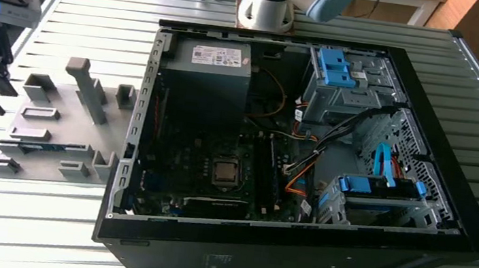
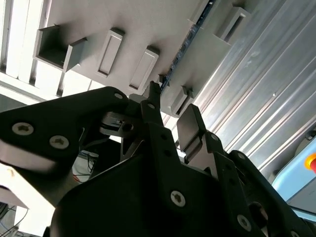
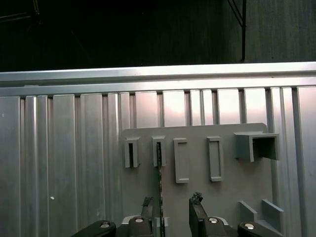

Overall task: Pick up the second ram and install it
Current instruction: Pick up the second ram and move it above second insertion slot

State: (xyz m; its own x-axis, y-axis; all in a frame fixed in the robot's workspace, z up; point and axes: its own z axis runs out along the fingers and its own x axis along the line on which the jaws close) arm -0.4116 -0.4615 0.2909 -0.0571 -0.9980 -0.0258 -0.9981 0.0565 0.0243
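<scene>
Fingers are spread, pinching nothing. The gripper (image 3: 173, 211) hangs over the grey holder (image 3: 227, 197), where the second ram (image 3: 159, 173) stands on edge in its slot, closer to 1 finger than the other. I'd centre the stick in the gap, keep the pads square to its flat faces and come straight down so it doesn't bind in the slot. The ram is edge-on, so I can't see chips or sticker, and the computer case (image 1: 297, 258) interior is too dark to tell whether 1 stick is already seated.
</scene>
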